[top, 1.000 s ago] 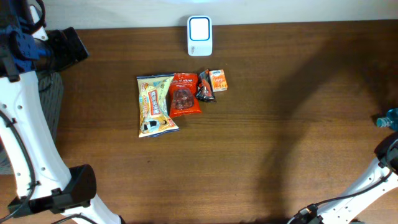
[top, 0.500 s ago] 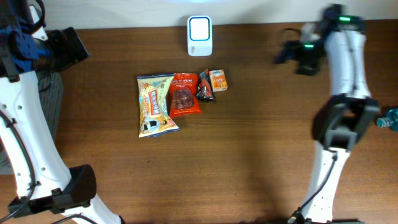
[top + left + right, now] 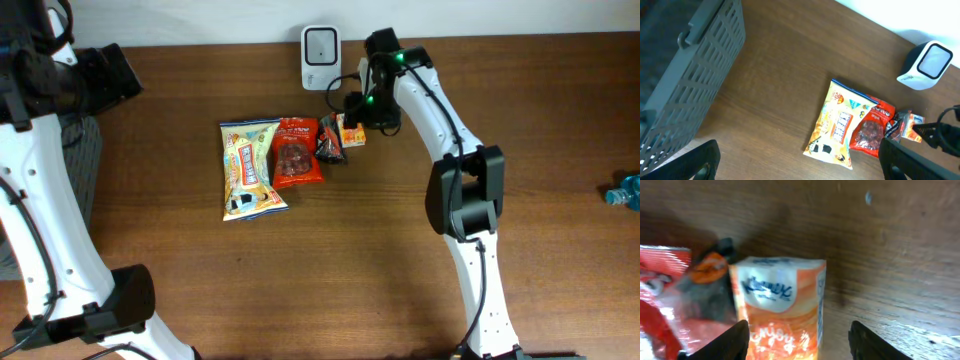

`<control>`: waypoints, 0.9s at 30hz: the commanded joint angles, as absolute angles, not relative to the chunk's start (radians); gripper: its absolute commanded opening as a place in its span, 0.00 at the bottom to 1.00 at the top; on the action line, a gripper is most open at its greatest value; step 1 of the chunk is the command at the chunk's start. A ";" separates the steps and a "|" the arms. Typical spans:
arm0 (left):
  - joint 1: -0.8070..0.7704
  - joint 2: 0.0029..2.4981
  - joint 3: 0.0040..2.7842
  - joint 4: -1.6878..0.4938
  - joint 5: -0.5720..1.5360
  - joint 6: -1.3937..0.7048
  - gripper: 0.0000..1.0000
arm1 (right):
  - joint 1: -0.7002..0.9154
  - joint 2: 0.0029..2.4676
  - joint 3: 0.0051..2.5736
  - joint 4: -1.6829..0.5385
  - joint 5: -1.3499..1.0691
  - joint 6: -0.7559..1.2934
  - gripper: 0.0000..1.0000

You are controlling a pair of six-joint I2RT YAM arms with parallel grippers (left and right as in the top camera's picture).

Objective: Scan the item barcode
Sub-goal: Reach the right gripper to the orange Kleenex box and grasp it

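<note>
We see the right gripper (image 3: 799,332) with its jaws apart, one dark finger on either side of the orange tissue pack (image 3: 777,305). The left finger sits just beside the pack's edge, and bare wood shows between the pack and the right finger. We cannot tell whether either finger touches the pack yet. The pack lies flat on the table (image 3: 400,250), its blue-lettered white label facing the right wrist camera. A small dark packet (image 3: 330,140) lies against its left side. Next in the row come a red snack bag (image 3: 297,152) and a yellow snack bag (image 3: 248,168).

The scanner (image 3: 321,45) stands at the far edge of the table, near the pack and just behind the row. From overhead, the right arm now reaches in beside it.

A second ago the right arm was barely in view at the table's right edge. Half a second ago it stood upright near the far right of the table. Now its gripper is over the pack. None of the four items has shifted. The scanner's face looks darker than it did before.

The left gripper (image 3: 800,147) has not moved. Its jaws are spread wide and hold nothing, high above the table's left end, with a grey slatted basket (image 3: 690,75) below it.
</note>
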State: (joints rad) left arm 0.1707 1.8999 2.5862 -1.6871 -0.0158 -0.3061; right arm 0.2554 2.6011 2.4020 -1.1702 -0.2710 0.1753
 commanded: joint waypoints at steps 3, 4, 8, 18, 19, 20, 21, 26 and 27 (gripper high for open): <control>0.173 1.896 2.587 -1.688 -0.023 -0.298 0.99 | 0.252 2.603 2.375 -1.232 0.043 0.271 0.53; 0.173 1.896 2.587 -1.688 -0.023 -0.298 0.99 | 0.248 2.593 2.375 -1.251 0.109 0.271 0.57; 0.173 1.896 2.587 -1.688 -0.023 -0.298 0.99 | 0.249 2.504 2.375 -1.293 0.214 0.200 0.70; 0.173 1.896 2.587 -1.688 -0.023 -0.297 0.99 | 0.379 2.527 2.329 -1.270 0.159 -0.022 0.59; 0.173 1.896 2.587 -1.688 -0.023 -0.298 0.99 | 0.379 2.527 2.306 -1.252 0.180 -0.018 0.58; 0.173 1.896 2.587 -1.688 -0.023 -0.297 0.99 | 0.379 2.527 2.287 -1.240 0.208 -0.018 0.56; 0.173 1.896 2.587 -1.688 -0.023 -0.298 0.99 | 0.379 2.528 2.264 -1.223 0.228 -0.015 0.53; 0.173 1.896 2.587 -1.688 -0.023 -0.297 0.99 | 0.379 2.527 2.186 -1.158 0.234 0.000 0.19; 0.173 1.896 2.587 -1.688 -0.023 -0.298 0.99 | 0.379 2.525 2.191 -1.159 0.234 0.022 0.08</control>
